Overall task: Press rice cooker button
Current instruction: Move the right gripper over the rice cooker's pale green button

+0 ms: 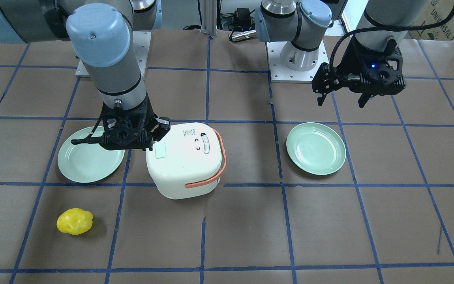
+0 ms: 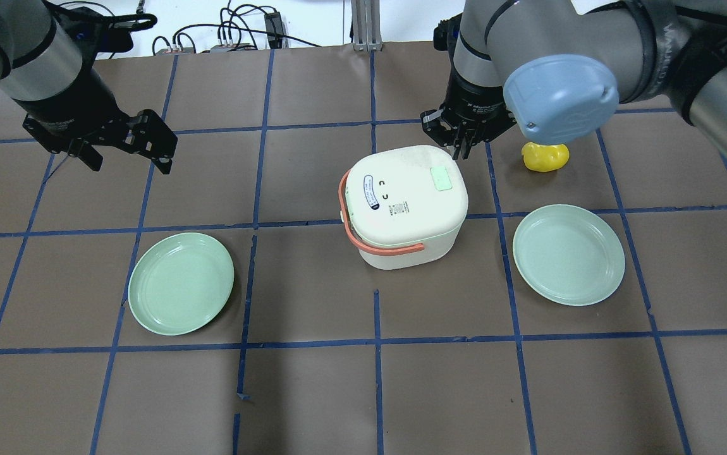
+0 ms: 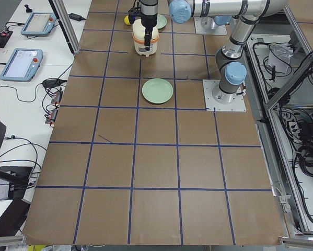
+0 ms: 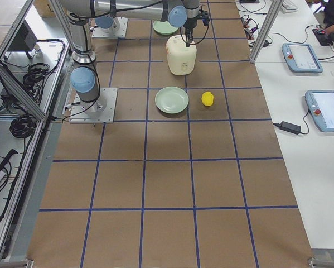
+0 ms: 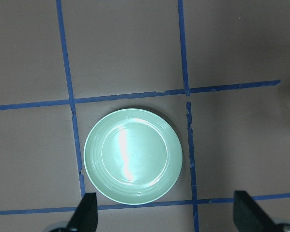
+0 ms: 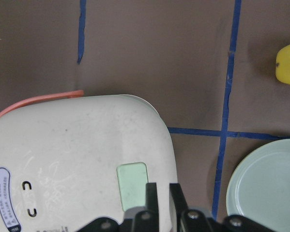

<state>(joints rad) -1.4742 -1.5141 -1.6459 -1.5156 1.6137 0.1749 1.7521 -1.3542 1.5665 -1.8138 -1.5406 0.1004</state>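
The white rice cooker (image 1: 187,157) with an orange handle stands mid-table; it also shows in the overhead view (image 2: 401,202). Its pale green button (image 1: 160,150) sits near one corner of the lid (image 2: 442,179). My right gripper (image 1: 152,142) is shut and points down at that corner (image 2: 461,148). In the right wrist view the gripper (image 6: 163,193) hangs just beside the button (image 6: 131,186), over the lid's edge; I cannot tell whether it touches. My left gripper (image 1: 341,100) is open and empty, well away from the cooker (image 2: 126,164), above a green plate (image 5: 133,154).
Two green plates lie on either side of the cooker (image 2: 180,283) (image 2: 569,254). A yellow lumpy object (image 2: 545,158) lies close to my right arm, beyond the right-hand plate. Blue tape lines grid the brown table.
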